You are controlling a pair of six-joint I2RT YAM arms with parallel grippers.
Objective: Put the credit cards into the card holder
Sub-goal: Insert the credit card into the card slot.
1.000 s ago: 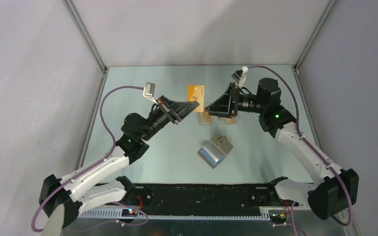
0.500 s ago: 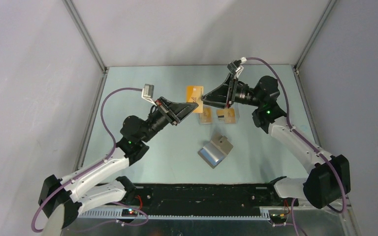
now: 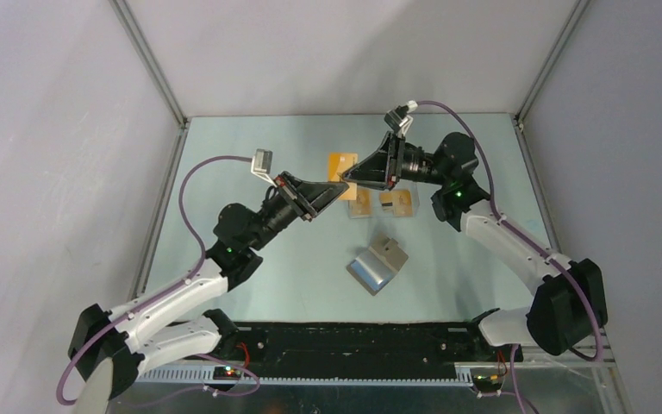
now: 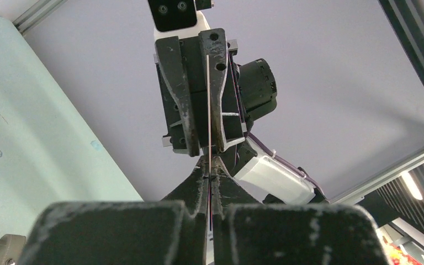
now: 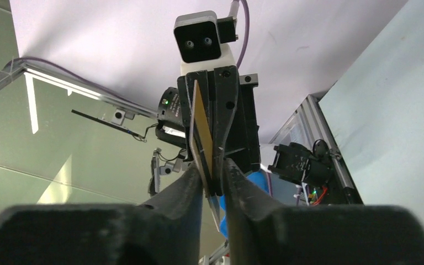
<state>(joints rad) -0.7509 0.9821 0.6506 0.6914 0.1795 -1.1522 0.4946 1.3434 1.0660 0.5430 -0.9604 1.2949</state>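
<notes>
Though edge-on leftward, the card (image 5: 201,130) shows gold at right wrist

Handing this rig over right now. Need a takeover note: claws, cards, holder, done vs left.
Left claw: shut on one credit card, held in the air above the table.
Right claw: jaws around the same card's other end, nearly closed; a firm grip can't be confirmed.
Other cards: two boxed cards in the clear box.
Card holder: lies open nearer the bases, no card visible in it.
Done: nothing pocketed.
Left: finish the handoff, insert every card.
</notes>
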